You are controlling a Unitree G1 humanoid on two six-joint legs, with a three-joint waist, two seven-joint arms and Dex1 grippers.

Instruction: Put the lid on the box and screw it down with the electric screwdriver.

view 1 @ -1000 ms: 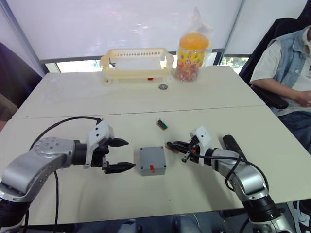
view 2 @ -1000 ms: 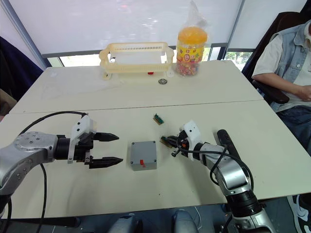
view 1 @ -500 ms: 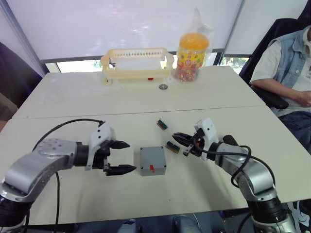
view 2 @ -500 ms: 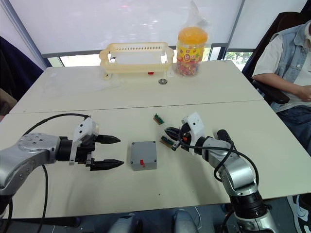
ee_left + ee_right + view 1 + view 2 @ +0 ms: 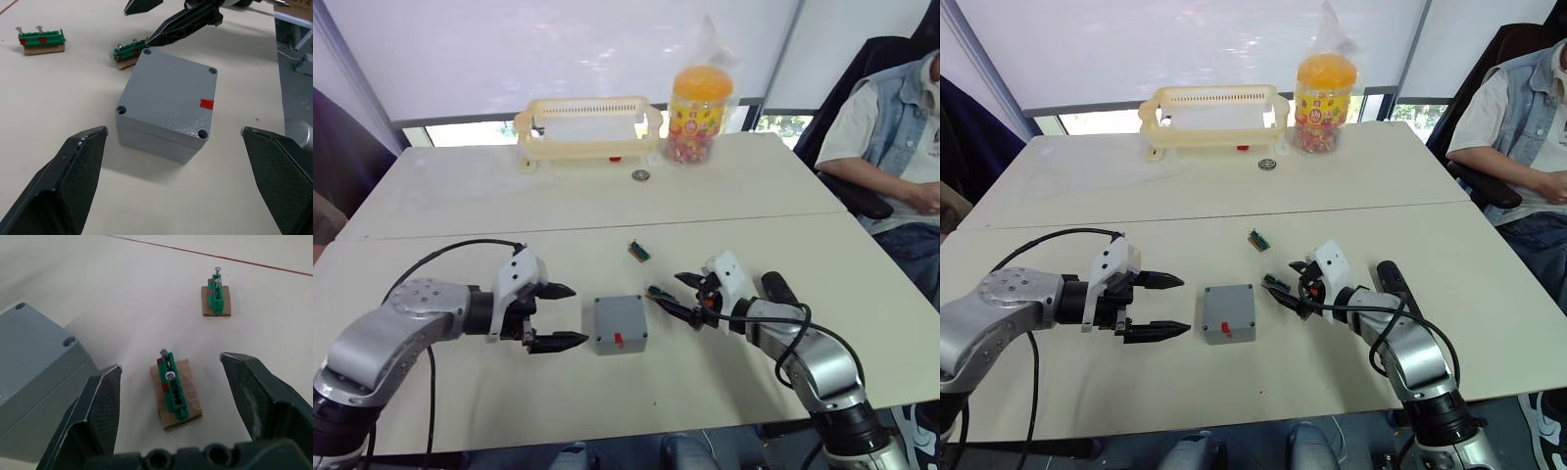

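I see the box (image 5: 620,324) on the tabletop (image 5: 460,196) between my hands: left hand (image 5: 556,316) wide open, empty, beside it; right hand (image 5: 176,382) open, straddling a green screw block (image 5: 174,392).

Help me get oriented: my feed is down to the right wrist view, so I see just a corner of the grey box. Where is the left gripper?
Observer: The left gripper is open on the left side of the box, apart from it.
Operator: Is the lid on yet?
Observer: Yes, the lid sits on the box, and its four corner holes look empty.
Operator: Anyone close by?
Observer: A person is seated off to the robot's right, further back.
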